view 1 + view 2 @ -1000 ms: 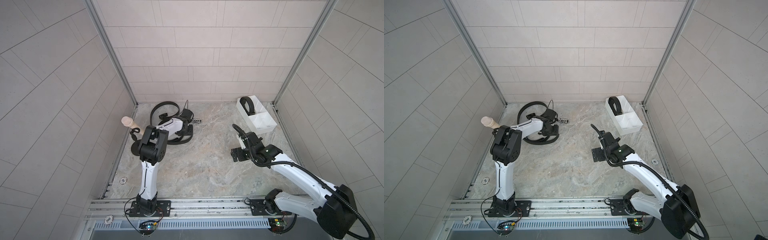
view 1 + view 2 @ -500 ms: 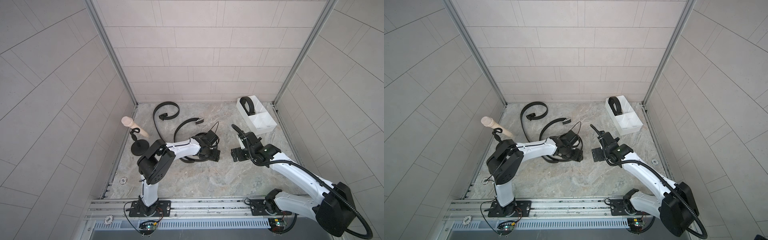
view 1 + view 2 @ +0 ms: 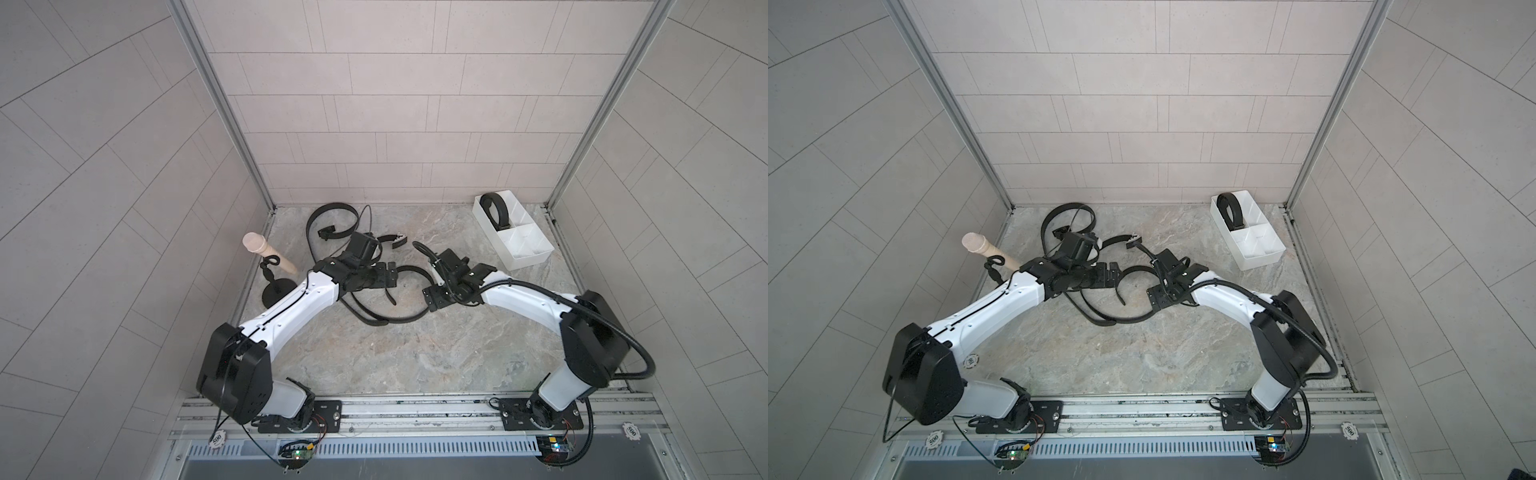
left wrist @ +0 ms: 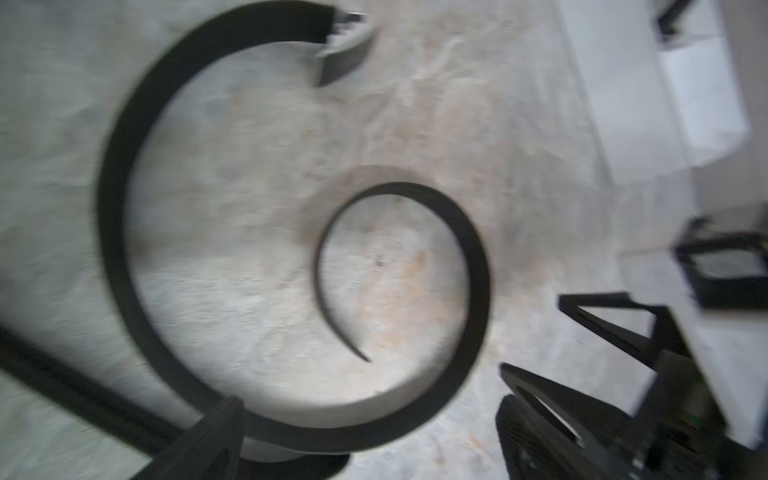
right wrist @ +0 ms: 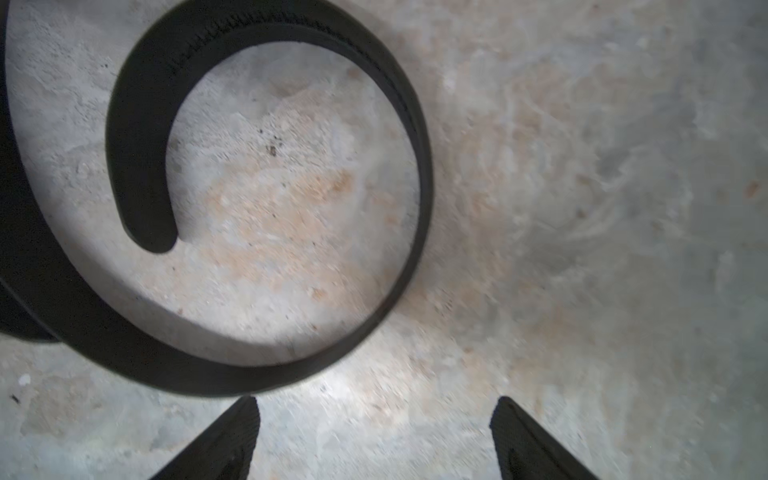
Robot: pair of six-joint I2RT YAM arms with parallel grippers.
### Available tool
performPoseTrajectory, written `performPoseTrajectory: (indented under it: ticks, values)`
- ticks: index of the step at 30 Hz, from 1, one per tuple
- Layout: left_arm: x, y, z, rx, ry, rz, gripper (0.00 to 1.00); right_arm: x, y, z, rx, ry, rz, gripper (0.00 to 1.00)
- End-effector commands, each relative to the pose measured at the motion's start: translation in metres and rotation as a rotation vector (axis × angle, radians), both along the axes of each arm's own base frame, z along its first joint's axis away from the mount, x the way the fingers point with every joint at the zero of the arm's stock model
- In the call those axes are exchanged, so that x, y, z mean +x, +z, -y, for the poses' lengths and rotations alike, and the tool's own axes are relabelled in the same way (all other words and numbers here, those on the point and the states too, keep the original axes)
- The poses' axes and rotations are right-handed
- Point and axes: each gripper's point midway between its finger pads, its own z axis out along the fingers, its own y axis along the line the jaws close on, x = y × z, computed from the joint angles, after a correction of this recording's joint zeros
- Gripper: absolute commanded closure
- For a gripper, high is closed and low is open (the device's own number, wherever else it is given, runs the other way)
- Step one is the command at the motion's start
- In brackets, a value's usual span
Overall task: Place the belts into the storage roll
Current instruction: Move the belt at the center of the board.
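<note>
A black belt (image 3: pixel 409 318) lies in a loose spiral mid-table, seen in both top views. My left gripper (image 3: pixel 390 278) is open over it, and in the left wrist view the strap (image 4: pixel 116 232) runs between the spread fingers (image 4: pixel 216 432). My right gripper (image 3: pixel 434 282) faces it, open with nothing between its fingers, and the spiral's outer bend lies just beyond its fingertips (image 5: pixel 245 432). A second belt (image 3: pixel 332 205) curls at the back left. A third belt (image 3: pixel 494 210) stands coiled in the far compartment of the white storage roll (image 3: pixel 528 264) at the back right.
A black round-based stand with a beige peg (image 3: pixel 266 253) leans at the left wall. The enclosure's tiled walls close in the table on three sides. The arms' black cables trail near the belts. Bare marble lies between the arms' bases and the grippers.
My left arm swung from the back-left belts to mid-table, dragging one belt along, then drew back a little as its jaws opened off the strap. The right arm moved in toward mid-table.
</note>
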Motion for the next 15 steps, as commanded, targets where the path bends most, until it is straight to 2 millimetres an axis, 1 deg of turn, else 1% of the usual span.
performPoseTrajectory:
  ticks: [1, 3, 5, 8, 9, 10, 11, 13, 14, 15]
  values:
    - [0.012, -0.025, -0.053, 0.150, 0.128, -0.054, 0.06, 0.018, -0.015, 0.000, -0.098, -0.038, -0.021, 0.14]
    - [0.030, -0.026, -0.064, 0.175, 0.162, -0.046, 0.09, 0.026, -0.024, 0.006, -0.155, -0.073, -0.025, 0.16]
    - [0.045, -0.028, -0.074, 0.249, 0.175, -0.035, 0.11, 0.030, -0.031, 0.009, -0.166, -0.097, -0.034, 0.18]
    - [0.063, -0.048, -0.084, 0.323, 0.184, -0.075, 0.15, 0.028, -0.041, 0.016, -0.176, -0.125, -0.062, 0.24]
    - [0.067, -0.057, -0.087, 0.339, 0.188, -0.091, 0.17, 0.026, -0.045, 0.018, -0.177, -0.131, -0.076, 0.28]
    - [0.070, -0.065, -0.087, 0.346, 0.186, -0.106, 0.19, 0.022, -0.048, 0.019, -0.175, -0.131, -0.089, 0.33]
    - [0.073, -0.073, -0.086, 0.350, 0.184, -0.118, 0.23, 0.017, -0.052, 0.022, -0.177, -0.132, -0.108, 0.41]
    - [0.079, -0.086, -0.081, 0.341, 0.170, -0.144, 0.27, 0.003, -0.061, 0.028, -0.178, -0.135, -0.146, 0.51]
    - [0.082, -0.092, -0.077, 0.336, 0.160, -0.156, 0.28, -0.006, -0.066, 0.031, -0.177, -0.137, -0.170, 0.54]
    - [0.084, -0.095, -0.074, 0.336, 0.152, -0.166, 0.30, -0.015, -0.070, 0.034, -0.178, -0.137, -0.192, 0.56]
